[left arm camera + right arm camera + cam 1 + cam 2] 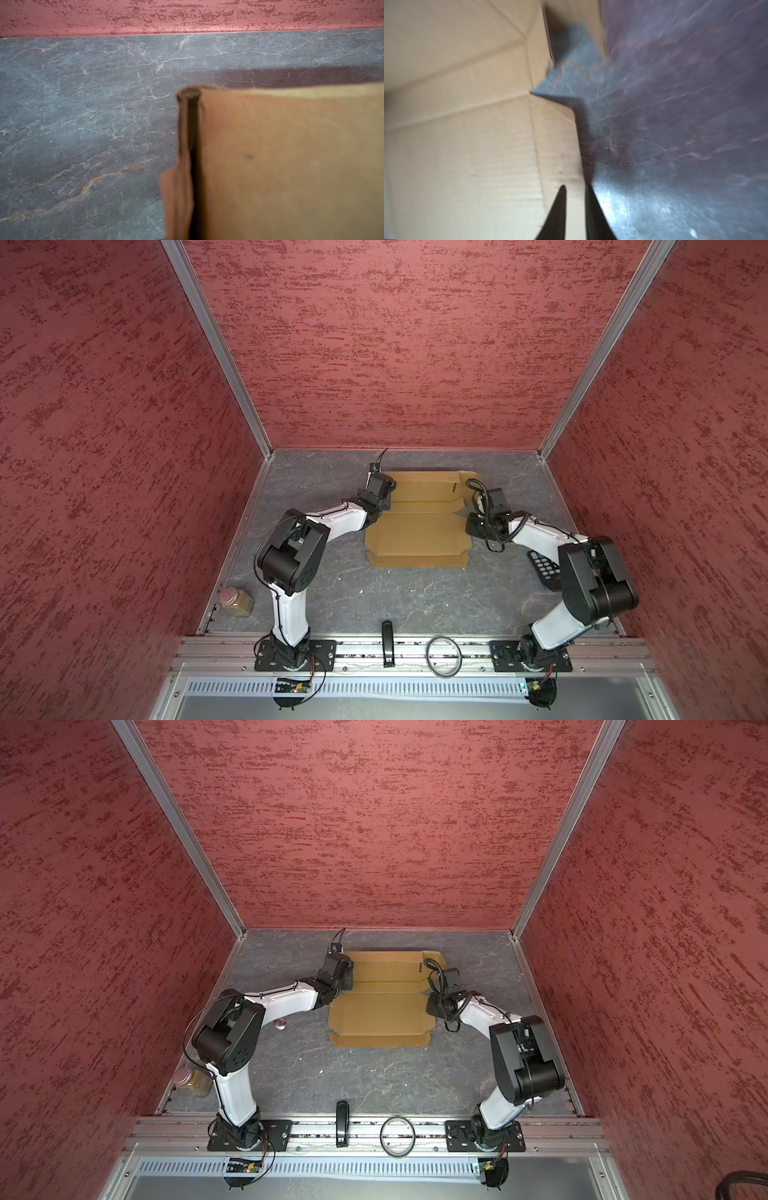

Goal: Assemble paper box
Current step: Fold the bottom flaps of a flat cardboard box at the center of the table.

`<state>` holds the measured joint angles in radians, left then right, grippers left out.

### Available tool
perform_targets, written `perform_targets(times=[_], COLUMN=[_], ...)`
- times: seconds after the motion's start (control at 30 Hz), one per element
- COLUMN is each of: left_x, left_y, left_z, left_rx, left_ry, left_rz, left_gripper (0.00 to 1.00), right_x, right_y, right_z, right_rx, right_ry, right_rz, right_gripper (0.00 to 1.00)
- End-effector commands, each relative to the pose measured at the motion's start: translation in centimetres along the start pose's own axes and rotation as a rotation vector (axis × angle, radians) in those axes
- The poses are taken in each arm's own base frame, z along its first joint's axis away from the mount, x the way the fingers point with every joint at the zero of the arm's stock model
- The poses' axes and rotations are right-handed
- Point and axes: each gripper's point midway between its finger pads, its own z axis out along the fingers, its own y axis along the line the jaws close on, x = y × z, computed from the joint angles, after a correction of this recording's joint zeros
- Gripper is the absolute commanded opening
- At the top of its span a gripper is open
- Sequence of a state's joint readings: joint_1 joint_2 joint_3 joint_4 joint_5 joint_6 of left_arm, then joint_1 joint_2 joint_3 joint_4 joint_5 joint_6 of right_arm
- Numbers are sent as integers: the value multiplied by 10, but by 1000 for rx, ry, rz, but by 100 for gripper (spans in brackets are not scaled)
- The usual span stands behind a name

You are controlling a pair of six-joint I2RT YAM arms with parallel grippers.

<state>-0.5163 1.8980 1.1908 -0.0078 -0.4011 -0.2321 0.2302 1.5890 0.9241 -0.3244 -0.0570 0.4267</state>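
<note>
The paper box (415, 531) (378, 1011) is a tan cardboard sheet with creased panels and flaps, lying mostly flat at the back middle of the table. My left gripper (386, 509) (345, 986) sits at the sheet's far left edge. In the left wrist view a folded flap of the paper box (291, 155) stands up close and fills the jaw area, hiding the fingers; the grip is shut on it. My right gripper (468, 526) (430, 1006) (576, 187) is at the sheet's right edge. Its fingers stand slightly apart over the side flap (556, 145).
A jar (236, 601) stands near the left wall at the front. A black remote control (544, 568) lies under the right arm. A black bar-shaped object (387, 643) and a ring (444, 656) rest on the front rail. Red walls enclose three sides.
</note>
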Motion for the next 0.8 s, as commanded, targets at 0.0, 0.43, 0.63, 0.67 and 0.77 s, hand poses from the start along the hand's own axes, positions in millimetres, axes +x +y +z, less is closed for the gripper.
perform_targets(times=[0.0, 0.43, 0.63, 0.67, 0.77], left_x=[6, 6, 9, 10, 11], left_y=[3, 4, 5, 5, 4], left_z=[-5, -6, -5, -4, -3], left_rx=[-9, -12, -16, -16, -12], left_ry=[23, 23, 32, 34, 36], left_rz=[4, 5, 10, 9, 8], left_gripper=[0, 0, 0, 0, 0], right_x=[-42, -116, -118, -117, -119], right_y=[2, 3, 13, 14, 19], right_z=[-36, -24, -11, -8, -5], right_rx=[64, 42, -24, -32, -59], right_ry=[-131, -273, -273, -270, -279], right_rz=[-45, -55, -98, -105, -132], right_gripper=[36, 48, 47, 47, 47])
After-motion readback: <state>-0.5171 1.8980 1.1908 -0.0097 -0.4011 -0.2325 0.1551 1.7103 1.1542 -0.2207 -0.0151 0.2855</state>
